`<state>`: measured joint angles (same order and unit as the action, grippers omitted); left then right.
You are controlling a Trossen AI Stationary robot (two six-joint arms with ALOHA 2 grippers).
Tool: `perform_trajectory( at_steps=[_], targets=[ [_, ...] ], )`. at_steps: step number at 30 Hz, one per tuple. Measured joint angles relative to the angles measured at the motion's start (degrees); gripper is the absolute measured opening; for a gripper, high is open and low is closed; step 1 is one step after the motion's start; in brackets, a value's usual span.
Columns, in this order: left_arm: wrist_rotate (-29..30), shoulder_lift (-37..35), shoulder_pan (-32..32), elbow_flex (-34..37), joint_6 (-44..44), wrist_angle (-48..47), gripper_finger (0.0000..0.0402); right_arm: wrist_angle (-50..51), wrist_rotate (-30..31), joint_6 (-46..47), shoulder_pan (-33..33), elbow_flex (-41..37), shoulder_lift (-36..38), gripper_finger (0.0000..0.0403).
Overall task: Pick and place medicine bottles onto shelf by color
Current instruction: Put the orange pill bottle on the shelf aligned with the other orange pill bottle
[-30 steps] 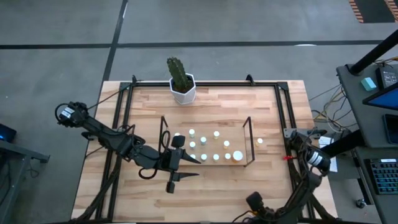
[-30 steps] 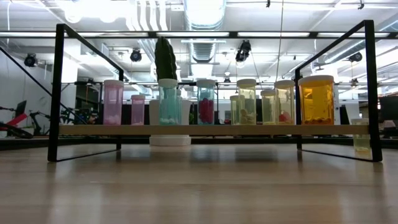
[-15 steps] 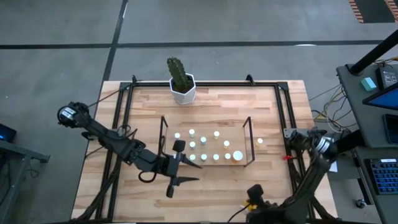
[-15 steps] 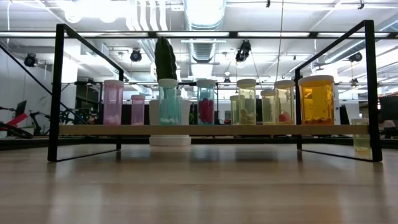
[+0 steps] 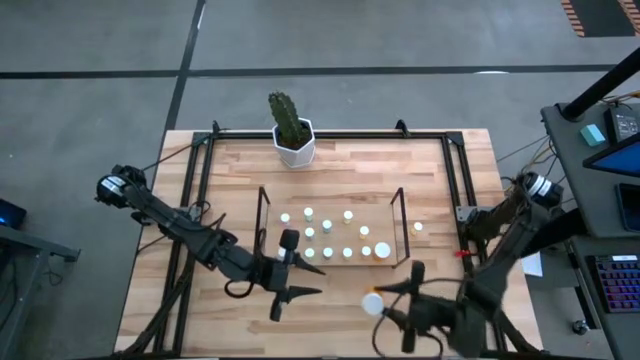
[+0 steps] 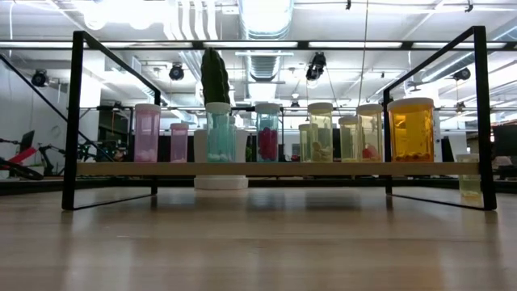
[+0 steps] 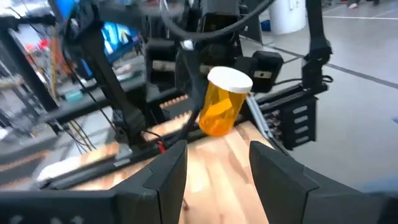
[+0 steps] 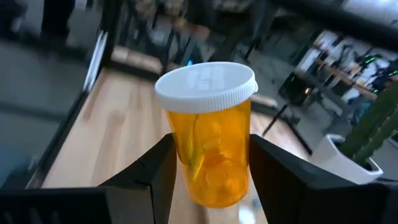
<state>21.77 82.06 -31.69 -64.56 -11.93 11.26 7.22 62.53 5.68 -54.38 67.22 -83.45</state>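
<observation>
Bottles: white-capped bottles [image 5: 327,238] stand upright in rows on the shelf; in the low view they read pink [image 6: 147,132] at one end, then bluish, greenish, and a large orange one [image 6: 413,129] at the other end.
Table: light wood top [image 5: 350,170] edged by a black frame.
Shelf: wire rack [image 5: 262,225] with a wood base, near the middle of the table, upright loops at both ends.
Cactus pot: white pot [image 5: 294,148] at the far edge of the table, well apart from the shelf.
Left gripper: [image 5: 297,274] hovers just beside the shelf's near left corner; its fingers stand apart with nothing between them.
Right gripper: [image 5: 385,302] sits over the near edge of the table, in front of the shelf; its fingers are clamped on an orange bottle.
Orange bottle: [image 8: 209,129] white cap up, held upright between the right fingers [image 8: 146,180], clear of the shelf.
Stray bottle: [image 5: 417,228] stands on the table just outside the shelf's right end.
</observation>
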Motion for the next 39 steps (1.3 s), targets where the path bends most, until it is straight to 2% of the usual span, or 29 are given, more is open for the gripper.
perform_trajectory(
  at_steps=[2,6,8,9,16,24,27,31,35,39],
  targets=[
    [0.19,0.0,0.01,1.11,-2.11,2.98,0.0157,-14.26,-1.32,-6.86,2.49,-4.66,1.09,0.0171],
    [0.12,-0.09,-0.03,3.91,-3.73,7.73,0.0157,-39.97,-11.73,-17.11,7.81,-12.72,1.74,0.0171],
    [0.14,-0.13,0.09,5.18,-3.52,10.02,0.0158,-47.73,-15.95,-18.24,10.08,-14.91,1.76,0.0171],
    [0.19,-0.17,0.14,5.85,-3.52,11.27,0.0158,-49.72,-16.08,-18.3,10.93,-15.51,1.94,0.0171],
    [1.78,-0.24,1.36,6.83,-3.52,13.2,0.0167,-50.4,-16.33,-17.53,15.21,-16.15,3.3,0.0171],
    [2.37,-0.24,6.2,6.85,-3.41,13.16,0.0255,-50.23,-16.46,-16.18,16.95,-14.92,3.79,0.0171],
    [2.1,0.2,7.76,6.85,-2.39,13.28,0.0276,-49.49,-16.17,-16.16,16.93,-14.92,4.42,0.0171],
    [-1.83,2.31,9.46,6.82,-0.18,15.61,0.0283,-49.28,-15.98,-15.85,16.93,-14.92,4.65,0.0171],
    [-3.05,5.44,10.14,6.65,0.62,19.17,0.0283,-47.57,-15.8,-14.8,17.07,-14.94,4.65,0.0171],
    [-8.27,6.89,10.37,6.68,0.83,22.24,0.0283,-46.37,-15.48,-13.12,17.3,-14.99,4.65,0.0171]
  ],
)
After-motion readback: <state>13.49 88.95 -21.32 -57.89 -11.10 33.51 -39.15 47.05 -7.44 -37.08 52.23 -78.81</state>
